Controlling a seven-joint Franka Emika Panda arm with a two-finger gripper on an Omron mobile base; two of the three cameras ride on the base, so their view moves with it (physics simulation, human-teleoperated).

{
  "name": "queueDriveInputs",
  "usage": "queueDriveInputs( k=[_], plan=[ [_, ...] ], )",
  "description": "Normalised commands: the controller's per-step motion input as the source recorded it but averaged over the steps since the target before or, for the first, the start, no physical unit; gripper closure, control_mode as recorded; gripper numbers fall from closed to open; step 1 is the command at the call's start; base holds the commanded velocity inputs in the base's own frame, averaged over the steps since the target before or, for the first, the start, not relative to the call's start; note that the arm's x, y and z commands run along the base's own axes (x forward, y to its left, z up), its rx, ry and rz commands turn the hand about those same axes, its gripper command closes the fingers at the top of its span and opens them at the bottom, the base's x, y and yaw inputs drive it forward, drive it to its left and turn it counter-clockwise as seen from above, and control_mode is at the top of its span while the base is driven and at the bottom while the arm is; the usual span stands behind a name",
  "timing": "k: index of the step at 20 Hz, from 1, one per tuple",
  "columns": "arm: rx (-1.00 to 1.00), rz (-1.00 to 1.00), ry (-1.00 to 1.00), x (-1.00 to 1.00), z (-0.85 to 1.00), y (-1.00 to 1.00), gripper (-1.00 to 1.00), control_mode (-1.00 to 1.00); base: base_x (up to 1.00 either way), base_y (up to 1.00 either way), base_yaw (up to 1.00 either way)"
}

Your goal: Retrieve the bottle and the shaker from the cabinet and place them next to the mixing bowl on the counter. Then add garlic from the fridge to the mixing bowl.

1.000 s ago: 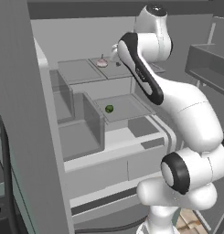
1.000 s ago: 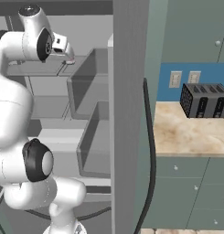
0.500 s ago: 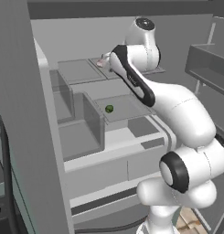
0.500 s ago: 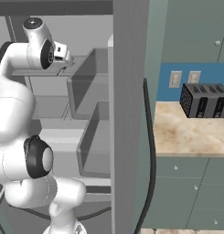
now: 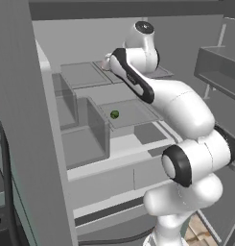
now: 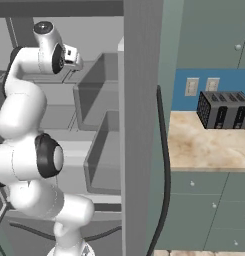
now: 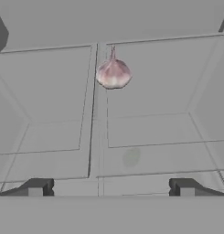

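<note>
A pinkish-white garlic bulb (image 7: 113, 73) sits on a grey fridge shelf (image 7: 145, 128), ahead of my gripper (image 7: 111, 187) and a little apart from it. The jaws are open and nothing is between the two dark fingertips (image 7: 38, 186). In the left base view the garlic (image 5: 105, 62) peeks out just left of my hand, on the upper shelf (image 5: 80, 74) of the open fridge. The bottle, the shaker and the mixing bowl are out of view.
A small green fruit (image 5: 114, 114) lies on a lower fridge shelf. Clear bins (image 5: 85, 129) stand below the upper shelf. The fridge's side wall (image 6: 141, 125) rises to my right. Beyond it a black toaster (image 6: 225, 110) stands on the counter (image 6: 209, 147).
The arm has reached further into the fridge, and the hand has moved left over the upper shelf to the garlic. The jaws have stayed open.
</note>
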Motion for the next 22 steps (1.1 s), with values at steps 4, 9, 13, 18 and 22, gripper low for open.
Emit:
queueDriveInputs(
  k=[4,9,13,18,22],
  plan=[
    [0.00,0.00,0.00,0.51,0.00,0.03,-1.00,-1.00,0.00,0.00,0.00],
    [0.00,0.00,0.00,0.41,0.00,0.00,-1.00,-1.00,0.00,0.00,0.00],
    [0.00,0.00,0.00,0.57,-0.01,0.00,-1.00,-1.00,0.00,0.00,0.00],
    [0.00,0.00,0.00,0.49,-0.05,0.04,-1.00,-1.00,0.00,0.00,0.00],
    [0.00,0.09,0.00,0.28,-0.05,0.08,-1.00,-1.00,0.00,0.00,0.00]
  ],
)
